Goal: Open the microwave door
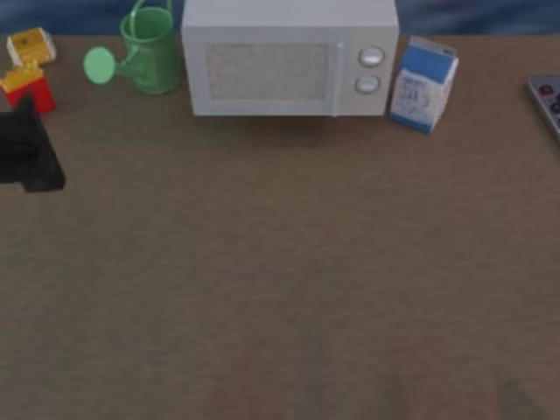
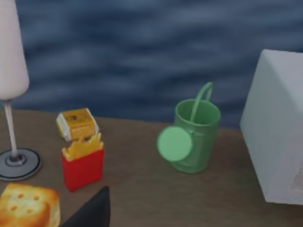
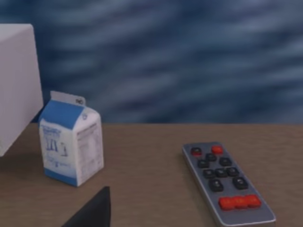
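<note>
The white microwave [image 1: 289,57] stands at the back middle of the table, with two silver knobs [image 1: 371,57] on its right panel. The microwave door [image 1: 262,70], with its grey mesh window, lies flush with the front, its slim handle edge [image 1: 337,79] beside the knob panel. My left gripper [image 1: 31,149] sits at the table's left edge, far from the door; its one visible fingertip [image 2: 97,213] has a cracker beside it. The microwave's side [image 2: 279,132] shows in the left wrist view. My right arm is outside the top view; its fingertip [image 3: 94,210] stands alone, holding nothing.
A green watering can [image 1: 149,52] stands just left of the microwave. A red fries box [image 1: 28,87] and a yellow burger box [image 1: 31,45] sit by my left gripper. A milk carton [image 1: 424,83] stands right of the microwave, and a remote [image 1: 547,101] lies at the right edge.
</note>
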### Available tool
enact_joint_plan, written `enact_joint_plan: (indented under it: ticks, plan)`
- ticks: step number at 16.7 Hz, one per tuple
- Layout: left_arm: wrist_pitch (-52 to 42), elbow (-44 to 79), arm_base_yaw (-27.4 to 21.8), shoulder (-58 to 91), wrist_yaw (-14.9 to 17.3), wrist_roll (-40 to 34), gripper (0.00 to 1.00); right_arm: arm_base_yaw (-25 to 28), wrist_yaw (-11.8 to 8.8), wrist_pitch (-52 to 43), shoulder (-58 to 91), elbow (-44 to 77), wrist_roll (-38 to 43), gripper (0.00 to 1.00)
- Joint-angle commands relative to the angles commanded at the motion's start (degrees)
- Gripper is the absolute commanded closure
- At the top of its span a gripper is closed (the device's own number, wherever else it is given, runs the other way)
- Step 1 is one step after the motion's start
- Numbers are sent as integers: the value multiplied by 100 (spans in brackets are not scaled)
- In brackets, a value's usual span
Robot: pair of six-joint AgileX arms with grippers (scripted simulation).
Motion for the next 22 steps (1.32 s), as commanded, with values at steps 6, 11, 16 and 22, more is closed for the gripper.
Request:
enact_joint_plan:
  ticks: [6,11,16,22]
  plan:
    - [-71,2862,-1438,3722,-1249,-835,0,0,0,0,0,0,0,0]
    - [-215,4790,-2456,6326,-2148,-1391,0,0,0,0,0,0,0,0]
    - [-404,5867,-3076,7799,-2699,-1678,0,0,0,0,0,0,0,0]
    - [-445,6016,-3168,8003,-2779,-1714,0,0,0,0,0,0,0,0]
